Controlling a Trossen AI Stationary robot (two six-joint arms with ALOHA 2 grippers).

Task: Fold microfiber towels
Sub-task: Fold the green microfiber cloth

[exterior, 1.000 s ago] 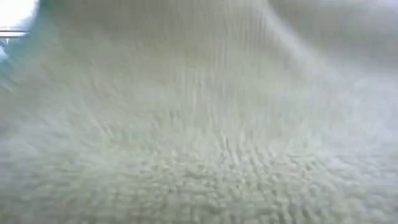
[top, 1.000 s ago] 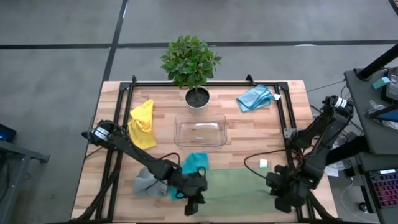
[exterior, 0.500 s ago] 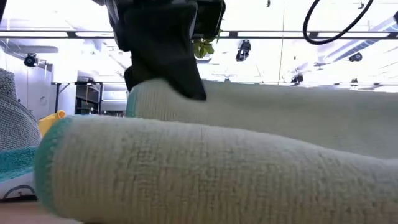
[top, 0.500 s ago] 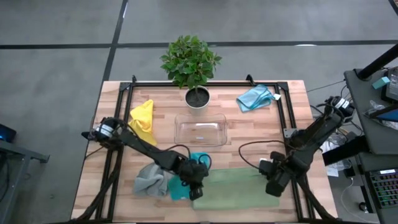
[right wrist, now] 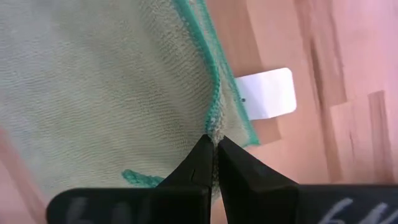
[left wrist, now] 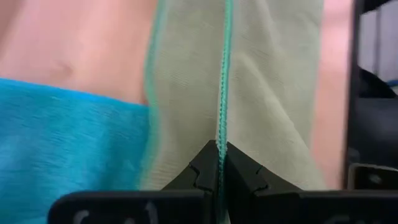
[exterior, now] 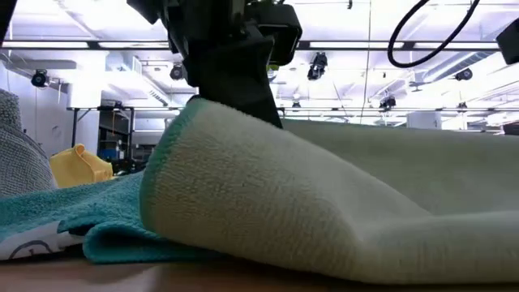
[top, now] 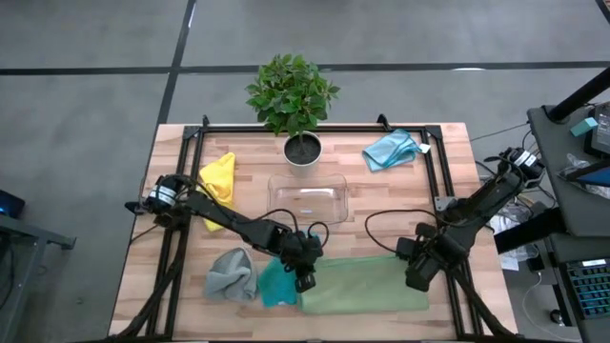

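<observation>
The yellow towel (top: 218, 181) is seen crumpled at the left of the bench (top: 381, 205), toward the far side. The grey towel (top: 230, 273) lies bunched at the near left, with the teal towel (top: 279, 283) just beside it on its right, partly flattened. The left gripper (top: 305, 280) is positioned at the left end of the sage green towel (top: 367, 284), clenched on that towel's edge; in the left wrist view the teal-stitched hem is seen pinched between the closed fingers (left wrist: 200, 174). In the low view the sage green towel's left end is seen lifted and doubled over beneath the left gripper, with the teal towel lying under and in front of it. The sage green towel is spread along the near edge of the bench, between the two grippers. A clear plastic tray (top: 307, 200) sits at mid-bench, and a potted plant (top: 292, 100) stands behind it at the far edge. The right gripper (top: 417, 276) is closed on the right end of the sage green towel; the right wrist view shows its hem caught between the fingertips (right wrist: 198, 168), with a white tag (right wrist: 266, 93) beside it. The light blue towel (top: 393, 150) lies crumpled at the far right.
</observation>
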